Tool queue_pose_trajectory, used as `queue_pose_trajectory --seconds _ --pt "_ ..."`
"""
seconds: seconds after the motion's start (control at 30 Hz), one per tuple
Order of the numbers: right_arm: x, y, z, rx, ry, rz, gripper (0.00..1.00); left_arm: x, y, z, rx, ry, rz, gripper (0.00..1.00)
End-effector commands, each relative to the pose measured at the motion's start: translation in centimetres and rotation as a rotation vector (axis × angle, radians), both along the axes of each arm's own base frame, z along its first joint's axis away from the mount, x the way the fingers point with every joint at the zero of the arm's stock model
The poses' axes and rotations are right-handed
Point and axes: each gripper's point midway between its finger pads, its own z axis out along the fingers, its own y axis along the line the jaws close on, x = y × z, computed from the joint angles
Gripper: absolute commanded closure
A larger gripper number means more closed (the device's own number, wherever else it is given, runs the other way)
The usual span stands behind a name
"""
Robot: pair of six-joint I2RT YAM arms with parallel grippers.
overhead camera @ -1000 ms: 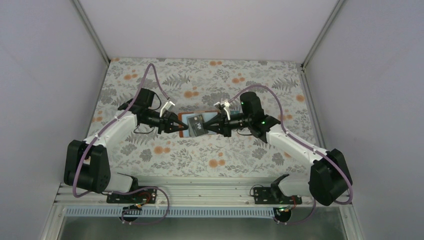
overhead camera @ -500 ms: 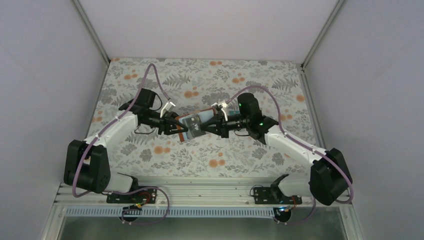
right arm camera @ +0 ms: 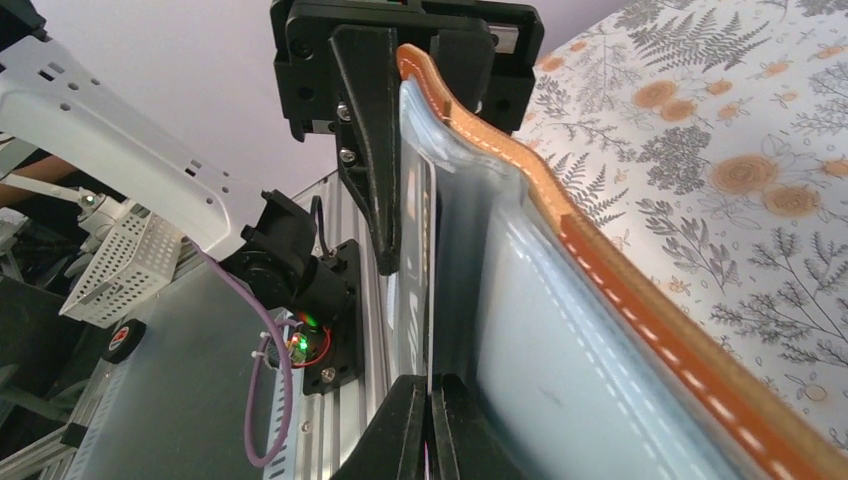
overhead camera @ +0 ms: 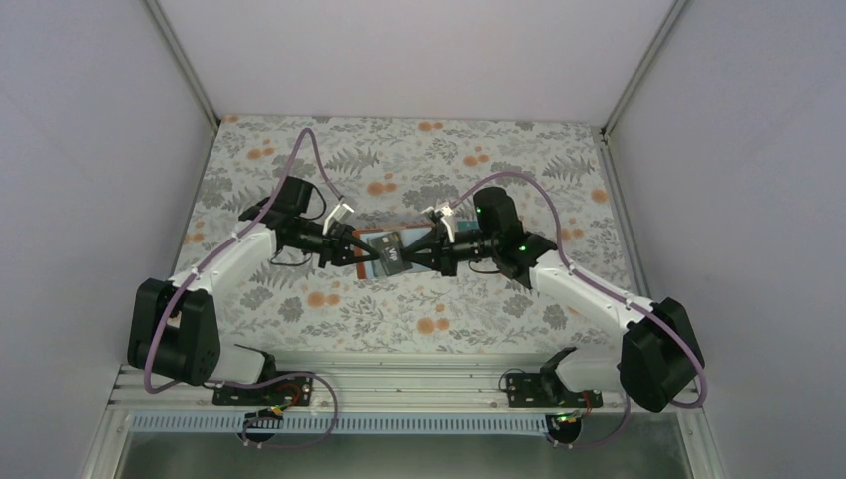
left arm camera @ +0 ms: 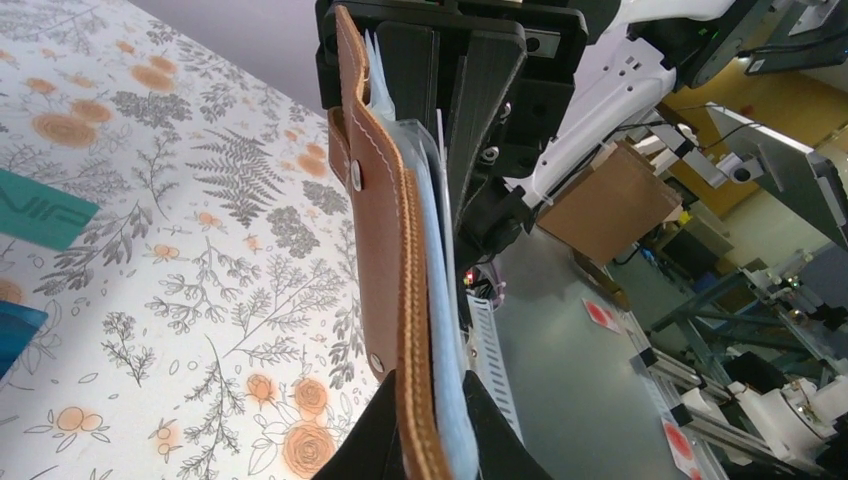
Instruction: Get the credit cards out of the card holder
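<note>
Though slim — stitched leather card holder [left arm camera: 381,262]

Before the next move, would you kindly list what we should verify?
1. Left gripper shut on holder: ok.
2. Right gripper shut on a card rather than the pocket: cannot tell.
3. Teal card and blue card lying on table: ok.
4. Black card out of holder: not ok.
5. Pink card's whereabouts: cannot tell.

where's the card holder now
Top view, table centre: the card holder hangs between the grippers, left gripper clamping one end, right gripper shut at the other.
</note>
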Motion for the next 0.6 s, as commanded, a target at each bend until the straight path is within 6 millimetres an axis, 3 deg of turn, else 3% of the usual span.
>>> queue_pose_trajectory --seconds 0.0,0.17,0.3,0.47,0.57 --pt "2.3 -1.8 1.1 -0.013 -0.047 -0.117 0.96 -0.1 0.1 0.5 -0.027 -0.002 -0.009 0.90" --pt "2.2 -2.0 1.8 0.000 -0.055 -0.116 0.96 0.0 0.0 0.4 -0.025 0.007 -0.008 0.89" --pt "2.8 -2.6 1.7 -0.018 -0.047 -0.157 0.96 0.1 0.0 0.3 -0.019 0.008 -0.005 0.97" --pt "4.7 -5.7 0.4 -0.074 0.037 -0.286 0.96 1.3 0.0 -0.2 0.036 0.008 0.041 0.98" --pt "4.9 -7.4 0.2 -0.071 0.064 -0.317 0.96 1.6 0.0 -0.7 0.052 0.009 0.055 0.98"
